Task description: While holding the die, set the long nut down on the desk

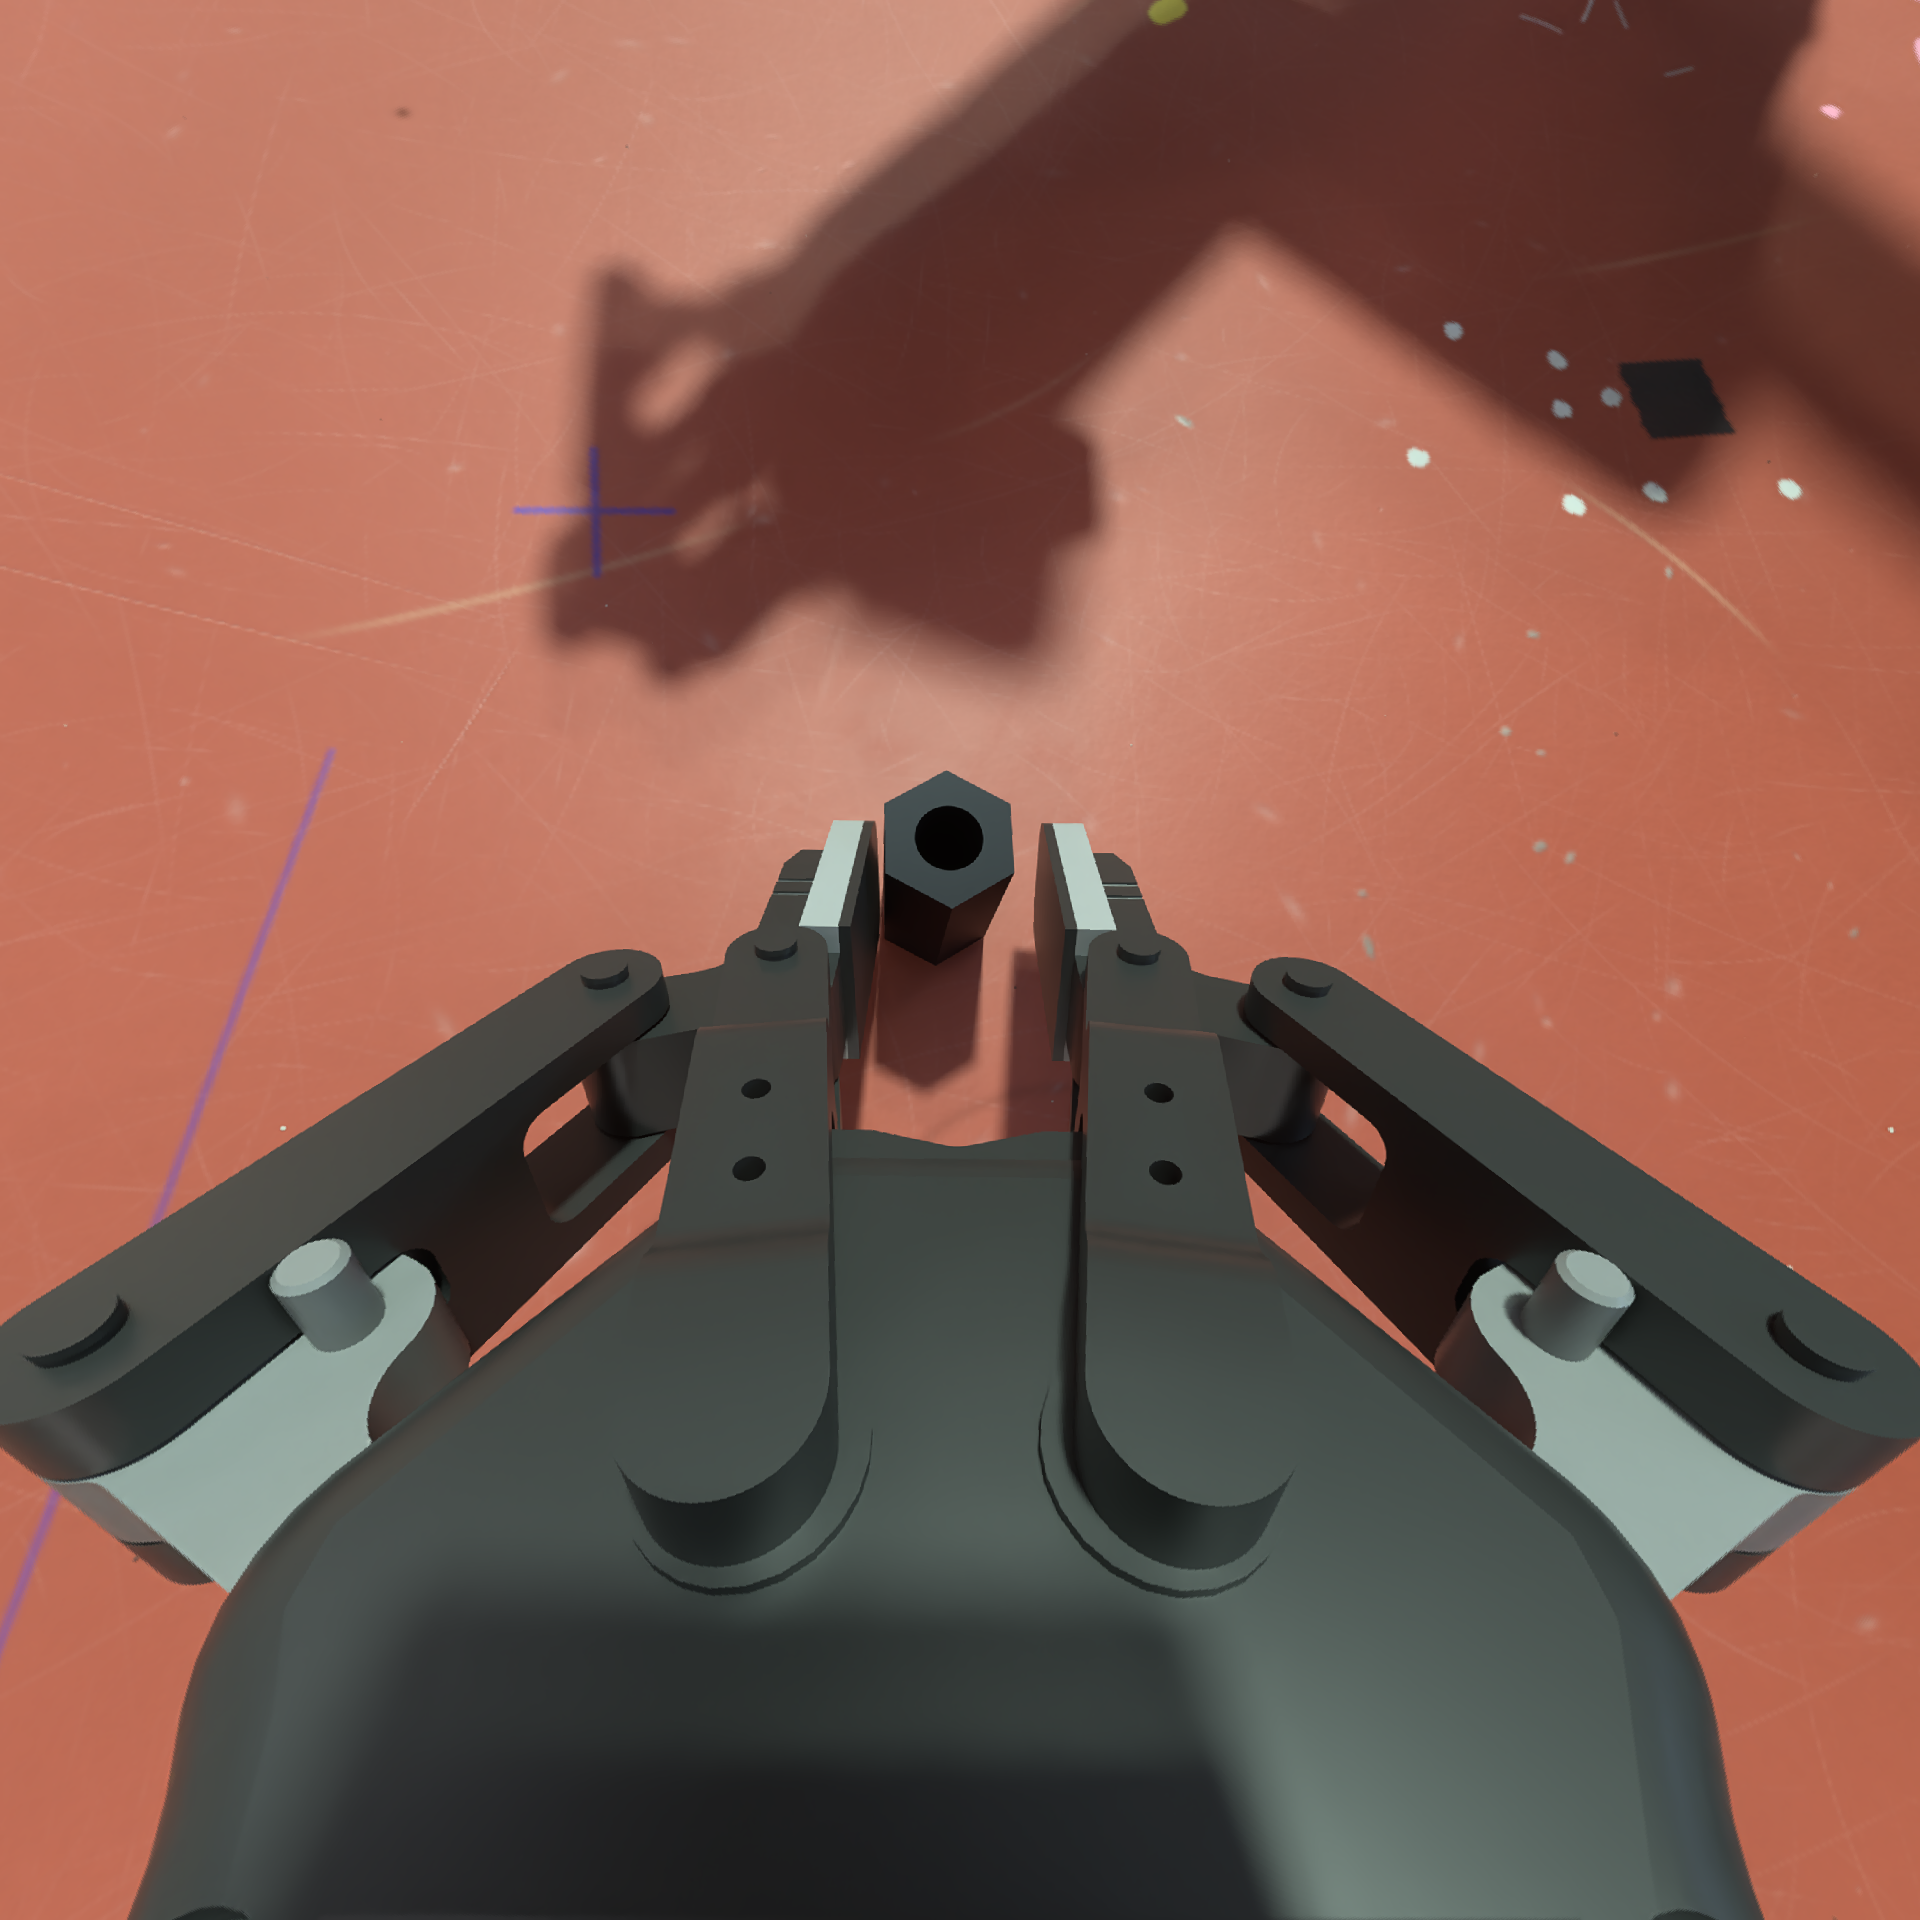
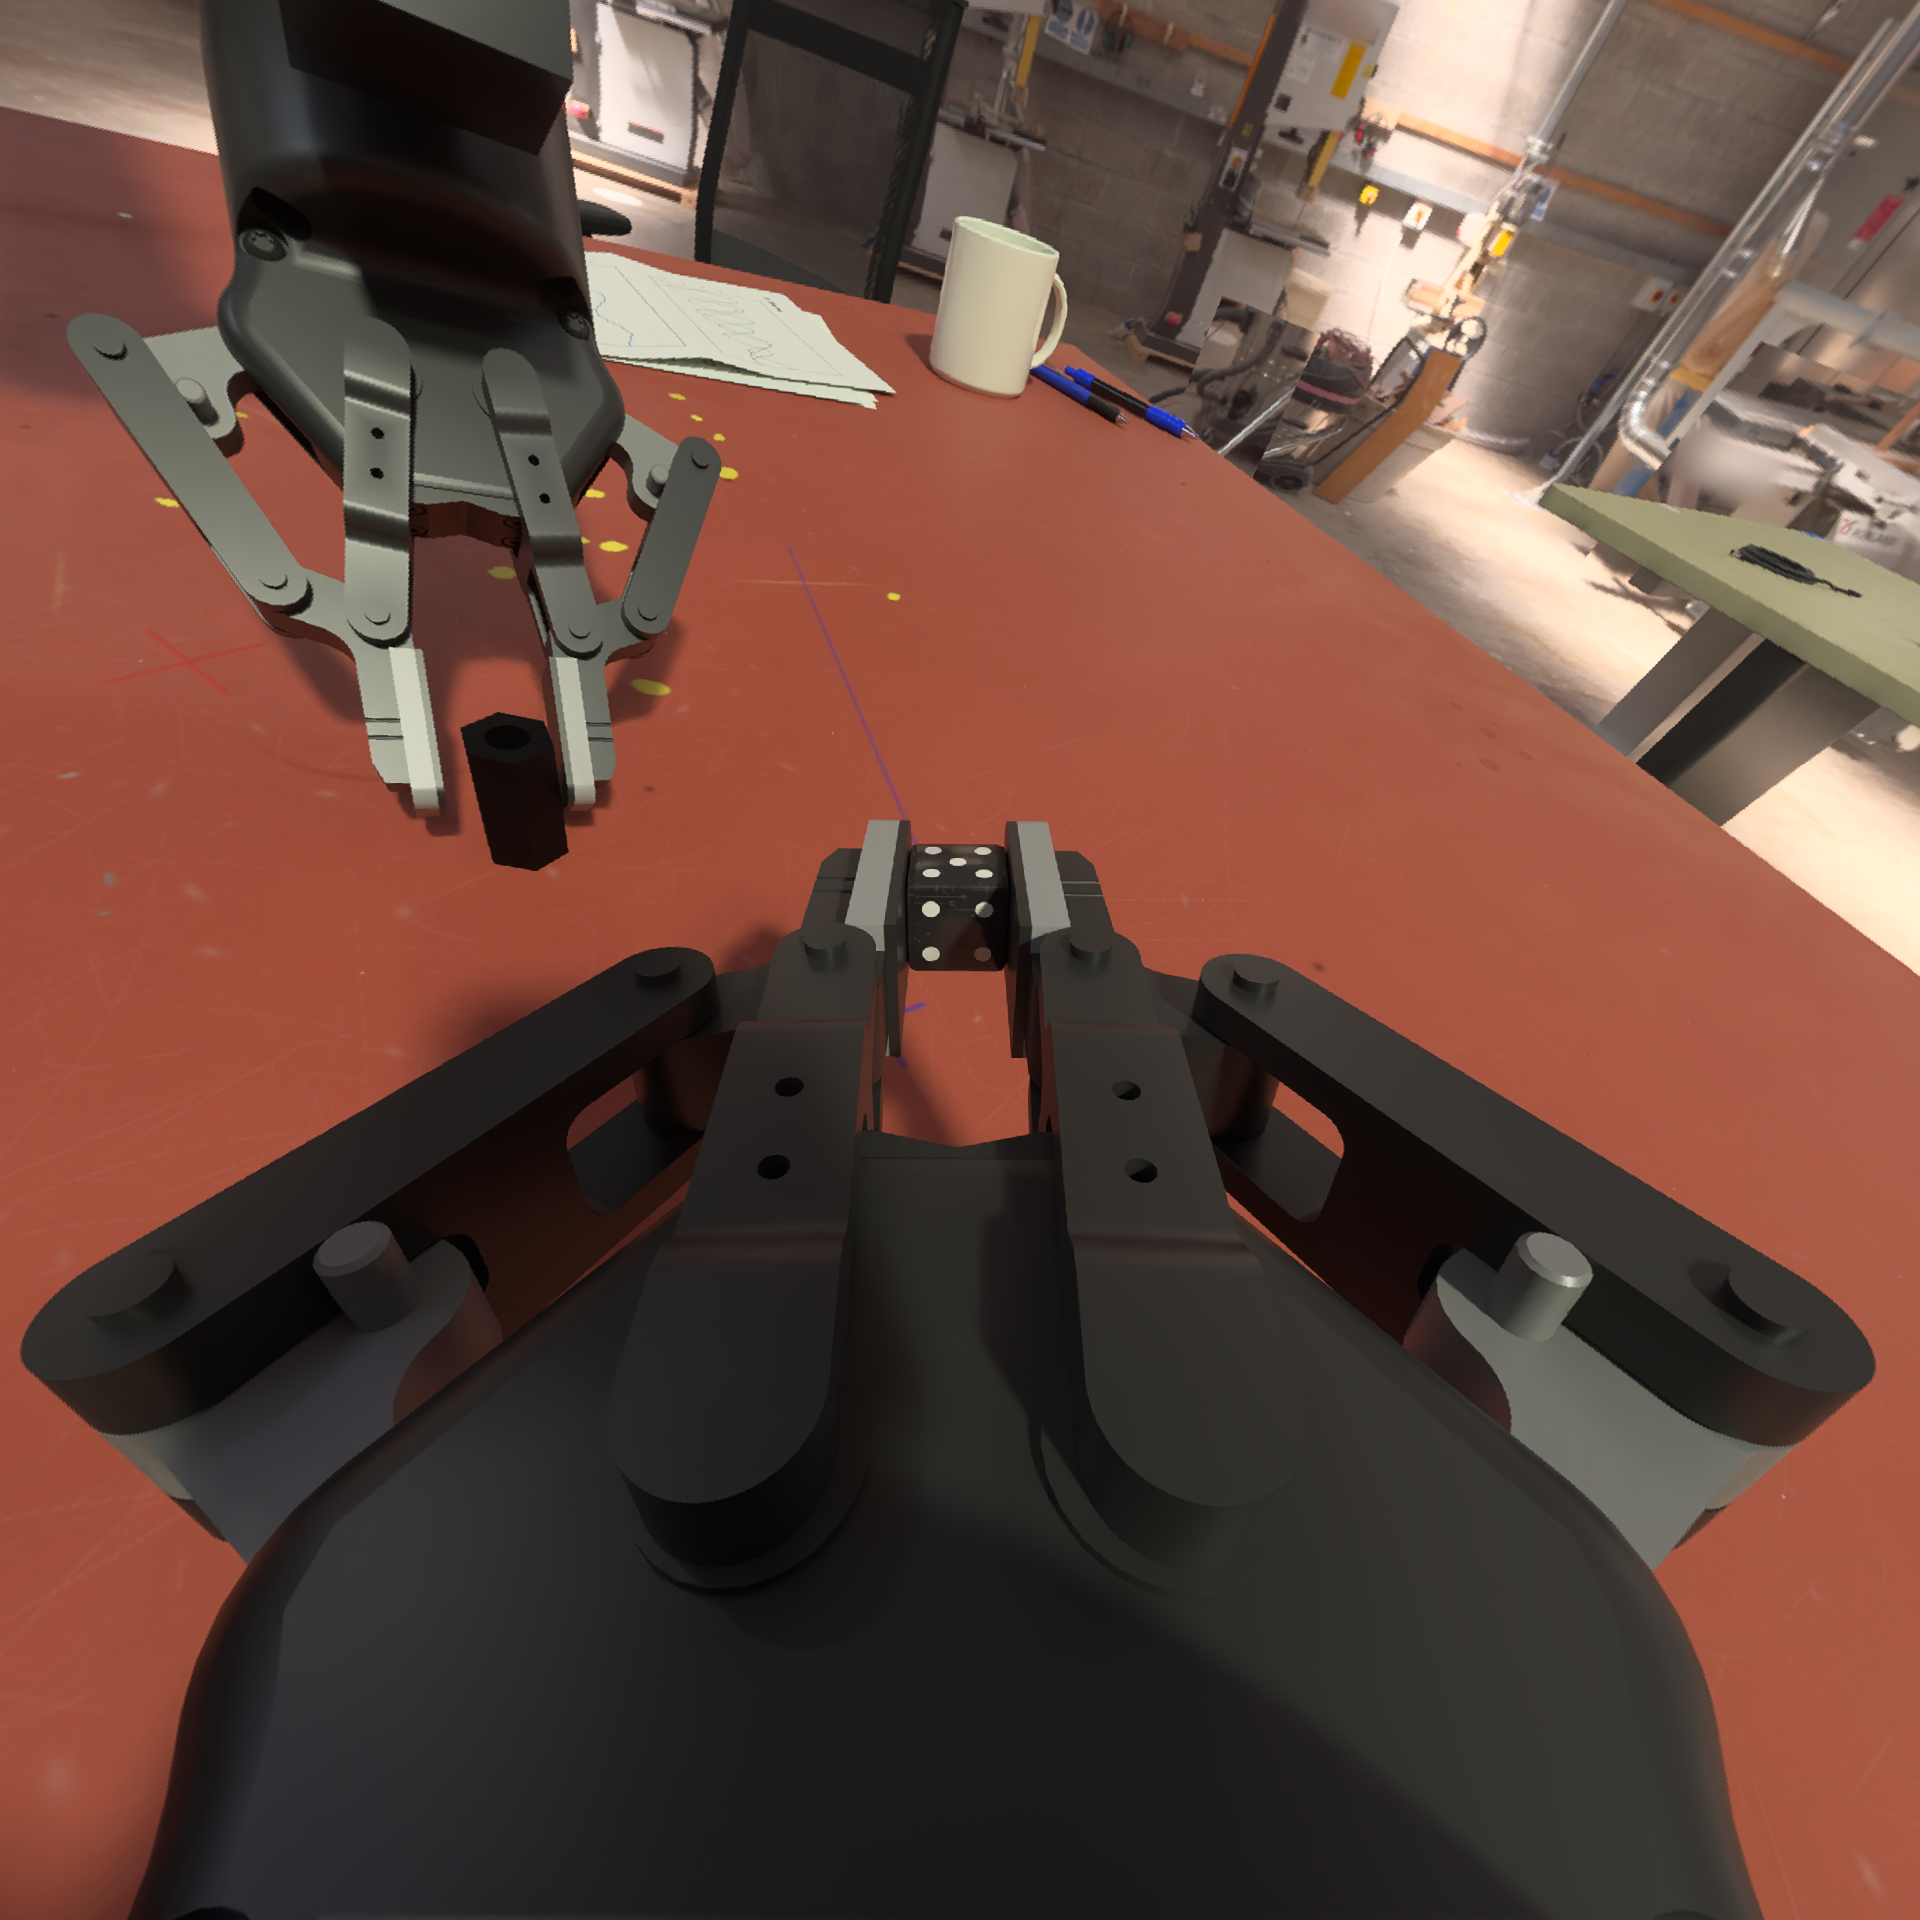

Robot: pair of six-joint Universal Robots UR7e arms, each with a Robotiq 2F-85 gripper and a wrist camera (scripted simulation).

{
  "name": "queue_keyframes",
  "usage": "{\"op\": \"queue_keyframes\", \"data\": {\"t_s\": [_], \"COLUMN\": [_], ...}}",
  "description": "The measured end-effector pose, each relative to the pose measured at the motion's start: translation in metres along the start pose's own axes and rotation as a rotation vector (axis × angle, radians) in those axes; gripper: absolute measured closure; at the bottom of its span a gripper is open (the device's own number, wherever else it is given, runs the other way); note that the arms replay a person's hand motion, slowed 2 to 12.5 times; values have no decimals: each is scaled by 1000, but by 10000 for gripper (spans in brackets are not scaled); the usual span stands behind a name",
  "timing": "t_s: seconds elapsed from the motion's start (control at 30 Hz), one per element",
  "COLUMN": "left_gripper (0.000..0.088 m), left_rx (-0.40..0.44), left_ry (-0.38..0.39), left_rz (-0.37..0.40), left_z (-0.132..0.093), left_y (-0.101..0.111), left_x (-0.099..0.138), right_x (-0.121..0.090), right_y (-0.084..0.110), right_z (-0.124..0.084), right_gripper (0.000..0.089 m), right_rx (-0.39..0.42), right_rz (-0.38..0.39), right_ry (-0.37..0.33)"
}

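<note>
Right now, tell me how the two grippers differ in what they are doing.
The right gripper is shut on the die, pads against its sides; the left gripper is open, with gaps beside the long nut. The die is held above the desk; the long nut stands upright on it. Both objects are black.

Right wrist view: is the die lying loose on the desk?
No. The die is clamped between the two pads of the right gripper, not loose on the desk.
</note>
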State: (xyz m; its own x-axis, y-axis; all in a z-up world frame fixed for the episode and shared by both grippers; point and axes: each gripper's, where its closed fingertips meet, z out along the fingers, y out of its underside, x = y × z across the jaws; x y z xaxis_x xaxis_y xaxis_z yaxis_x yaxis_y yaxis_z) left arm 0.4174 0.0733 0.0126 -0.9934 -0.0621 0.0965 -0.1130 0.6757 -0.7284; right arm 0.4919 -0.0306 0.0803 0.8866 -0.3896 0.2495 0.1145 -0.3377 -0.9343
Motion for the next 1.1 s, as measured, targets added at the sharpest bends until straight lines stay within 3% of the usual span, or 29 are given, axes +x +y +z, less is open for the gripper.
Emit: {"op": "queue_keyframes", "data": {"t_s": [1.1], "left_gripper": [597], "left_rx": [13], "left_ry": [31], "left_rz": [-12], "left_z": [-1], "left_y": [-1], "left_x": [2], "right_x": [2], "right_y": [0], "right_z": [-1], "right_gripper": [734], "right_rx": [3], "right_rz": [8], "right_ry": [8]}}
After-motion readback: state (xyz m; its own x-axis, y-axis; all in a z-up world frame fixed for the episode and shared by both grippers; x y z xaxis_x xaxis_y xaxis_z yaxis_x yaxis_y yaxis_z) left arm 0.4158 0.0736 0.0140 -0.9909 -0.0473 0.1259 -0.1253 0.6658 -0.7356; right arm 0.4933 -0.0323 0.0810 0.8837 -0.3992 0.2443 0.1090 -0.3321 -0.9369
